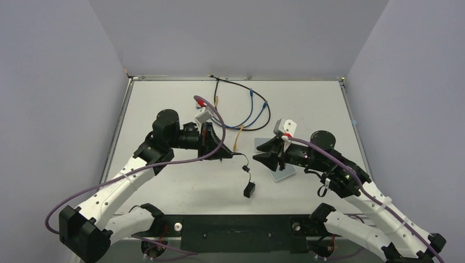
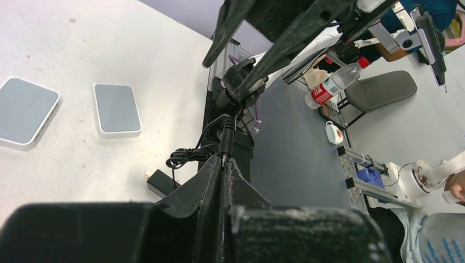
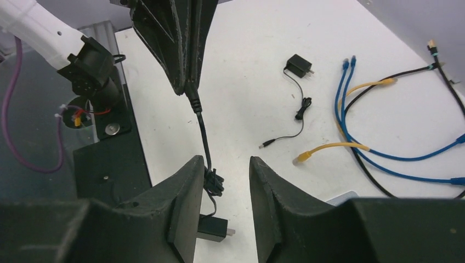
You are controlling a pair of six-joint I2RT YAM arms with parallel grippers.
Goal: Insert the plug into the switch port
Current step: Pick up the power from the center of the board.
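Two round-cornered white boxes, smooth grey faces; thin black plug cable.

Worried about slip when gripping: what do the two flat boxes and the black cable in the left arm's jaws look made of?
Boxes: probably moulded plastic; smooth white rim with rounded corners, matte pale grey face without glare.
Cable: probably a rubber or soft plastic sheath, matte black; it droops in a loose curve and bunches into small coils.
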